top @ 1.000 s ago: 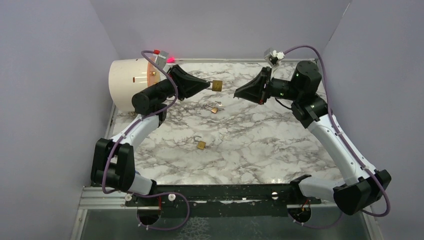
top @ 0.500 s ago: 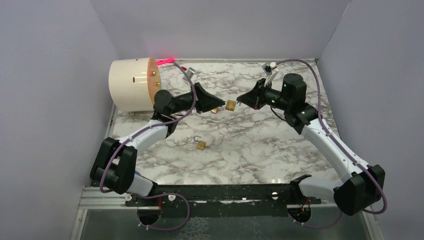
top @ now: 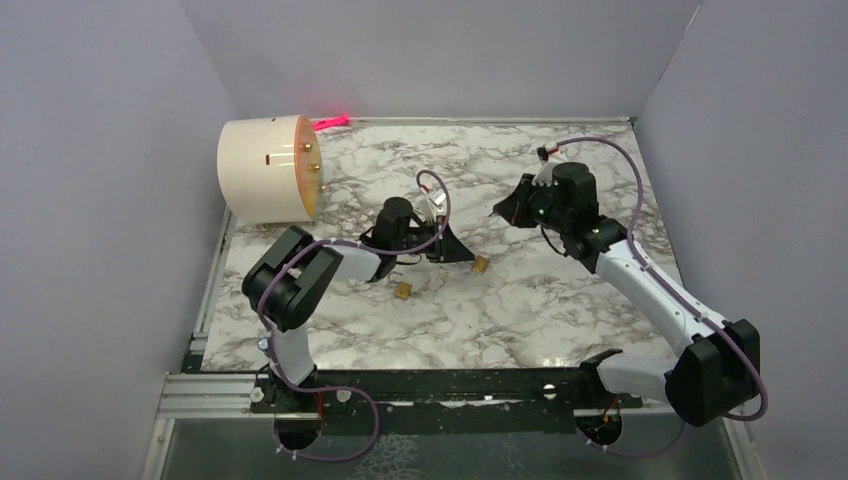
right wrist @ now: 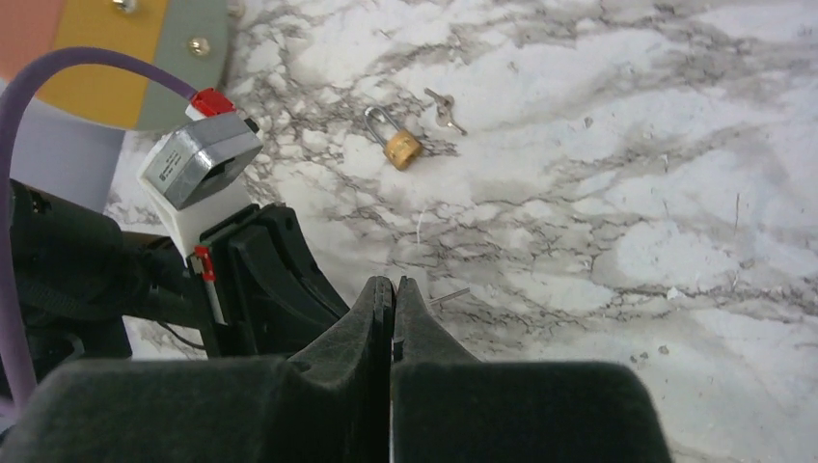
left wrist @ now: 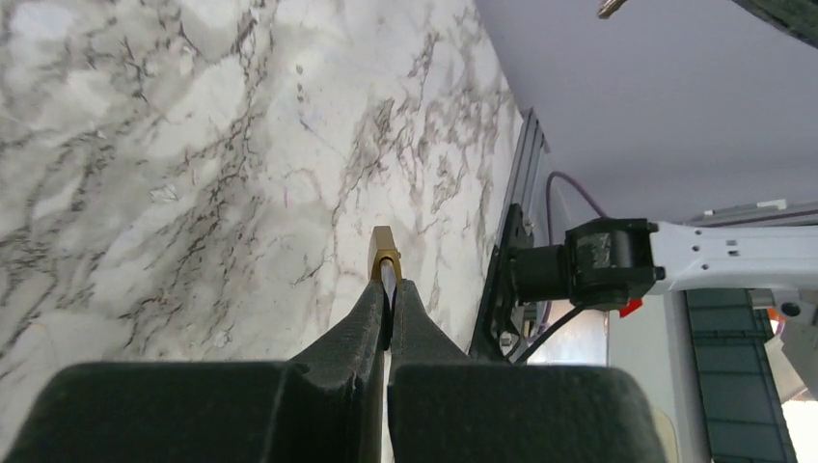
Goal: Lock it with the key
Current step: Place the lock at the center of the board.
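Note:
My left gripper (top: 468, 258) is shut on the shackle of a brass padlock (top: 481, 265), low over the marble near the table's middle. In the left wrist view the brass body (left wrist: 384, 249) sticks out past the gripper (left wrist: 389, 287). My right gripper (top: 498, 210) is shut, up and to the right of that padlock and apart from it. In the right wrist view the gripper (right wrist: 394, 282) is closed with a thin silver key blade (right wrist: 451, 295) poking out beside it. A silver tip (left wrist: 608, 8) shows at the top of the left wrist view.
A second brass padlock (top: 402, 291) lies on the marble near the left forearm. A third padlock (right wrist: 400, 147) with loose keys (right wrist: 444, 106) lies beyond the left wrist camera (right wrist: 198, 164). A cream cylinder (top: 262, 170) stands at the back left. Purple walls enclose the table.
My left gripper has swung from the back left down toward the middle, carrying the padlock low over the marble. My right gripper has come lower and nearer, staying shut.

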Tool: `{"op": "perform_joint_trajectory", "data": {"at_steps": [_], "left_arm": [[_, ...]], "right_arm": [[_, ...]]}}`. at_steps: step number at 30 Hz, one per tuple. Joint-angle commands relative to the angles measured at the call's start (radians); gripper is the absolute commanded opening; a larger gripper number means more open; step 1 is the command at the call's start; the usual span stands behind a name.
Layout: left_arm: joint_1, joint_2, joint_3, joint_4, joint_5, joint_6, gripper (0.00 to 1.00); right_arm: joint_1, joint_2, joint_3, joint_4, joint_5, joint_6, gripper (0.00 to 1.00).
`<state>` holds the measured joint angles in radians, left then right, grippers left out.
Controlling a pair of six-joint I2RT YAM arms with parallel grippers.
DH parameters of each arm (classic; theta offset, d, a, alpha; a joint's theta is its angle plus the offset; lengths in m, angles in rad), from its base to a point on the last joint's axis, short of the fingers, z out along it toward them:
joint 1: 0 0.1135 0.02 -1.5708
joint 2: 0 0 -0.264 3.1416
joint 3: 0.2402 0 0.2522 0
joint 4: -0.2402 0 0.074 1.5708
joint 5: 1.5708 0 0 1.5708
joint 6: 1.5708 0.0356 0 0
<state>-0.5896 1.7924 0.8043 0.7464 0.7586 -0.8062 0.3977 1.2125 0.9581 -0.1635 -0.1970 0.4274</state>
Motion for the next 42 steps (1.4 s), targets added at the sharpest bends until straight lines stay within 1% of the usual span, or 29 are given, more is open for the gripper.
{"op": "perform_joint_trajectory", "data": {"at_steps": [1,5,8,13,19,20,24,26,28,32,34,35,37,39,40,42], "left_arm": [[-0.063,0.074,0.065,0.016,-0.049,0.031,0.0],[-0.092,0.122,0.092,-0.005,-0.094,0.049,0.0],[-0.108,0.128,0.117,-0.083,-0.156,0.094,0.0],[-0.121,0.148,0.15,-0.171,-0.236,0.134,0.0],[-0.131,0.188,0.185,-0.233,-0.266,0.169,0.0],[-0.131,0.185,0.185,-0.242,-0.285,0.181,0.03],[-0.133,0.169,0.18,-0.268,-0.336,0.211,0.24],[-0.133,0.167,0.18,-0.273,-0.35,0.216,0.29],[-0.132,0.157,0.175,-0.278,-0.373,0.216,0.45],[-0.132,0.11,0.168,-0.296,-0.421,0.236,0.59],[-0.131,0.076,0.169,-0.311,-0.423,0.252,0.75],[-0.129,0.058,0.172,-0.321,-0.419,0.26,0.81],[-0.129,0.016,0.177,-0.347,-0.423,0.275,0.87],[-0.121,-0.034,0.177,-0.382,-0.442,0.289,0.96],[-0.115,-0.062,0.173,-0.402,-0.459,0.294,0.98],[-0.091,-0.117,0.16,-0.44,-0.481,0.307,0.98]], "right_arm": [[-0.003,0.018,-0.053,-0.02,0.073,0.066,0.0],[-0.003,-0.011,-0.103,-0.041,0.116,0.088,0.01],[-0.003,-0.046,-0.141,-0.055,0.152,0.086,0.0],[-0.003,-0.064,-0.193,-0.071,0.141,0.073,0.01],[-0.003,-0.065,-0.249,-0.044,0.131,0.106,0.01],[-0.003,-0.064,-0.254,-0.038,0.127,0.113,0.01],[-0.003,-0.062,-0.262,-0.034,0.118,0.117,0.01],[-0.003,-0.062,-0.267,-0.03,0.114,0.114,0.01],[-0.003,-0.059,-0.274,-0.02,0.1,0.102,0.01],[-0.003,-0.016,-0.262,-0.033,0.085,0.091,0.01],[-0.003,0.003,-0.252,-0.046,0.098,0.101,0.01],[-0.003,0.013,-0.251,-0.04,0.095,0.104,0.01],[-0.003,0.032,-0.251,-0.03,0.089,0.118,0.01],[-0.003,0.06,-0.251,-0.011,0.074,0.13,0.01],[-0.003,0.078,-0.252,-0.002,0.071,0.133,0.01],[-0.003,0.115,-0.243,0.012,0.076,0.139,0.01]]}}
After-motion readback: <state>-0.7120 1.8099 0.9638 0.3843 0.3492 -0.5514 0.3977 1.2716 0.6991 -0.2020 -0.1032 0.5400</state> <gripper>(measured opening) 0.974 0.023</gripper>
